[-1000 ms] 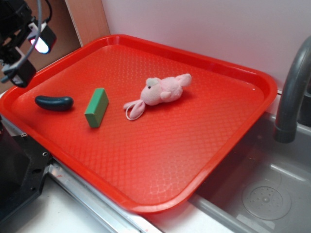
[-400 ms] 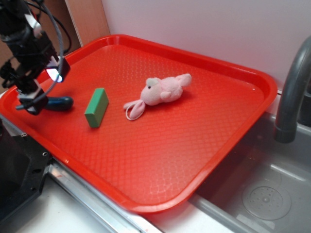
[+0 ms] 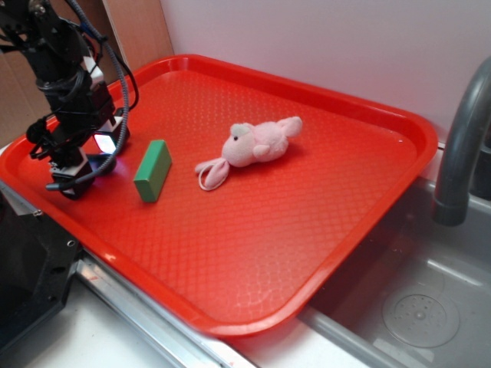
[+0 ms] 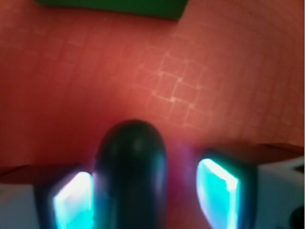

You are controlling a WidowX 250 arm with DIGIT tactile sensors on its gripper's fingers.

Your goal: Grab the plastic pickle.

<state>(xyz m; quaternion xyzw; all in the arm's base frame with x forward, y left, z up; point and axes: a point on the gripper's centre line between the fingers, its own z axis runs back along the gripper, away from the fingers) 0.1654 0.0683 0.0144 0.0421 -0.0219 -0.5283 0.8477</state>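
From the outside, the arm [image 3: 73,100] hides the pickle near the tray's [image 3: 253,253] left edge. Up close, the pickle [image 4: 131,171] is blurry and cut off at the bottom. The green block [image 4: 114,7] is cut off at the top.

Dark blue-green pickle [image 4: 132,171]; light green block [image 3: 153,169]; pink plush toy [image 3: 253,146]; red grid-textured tray [image 3: 307,192]
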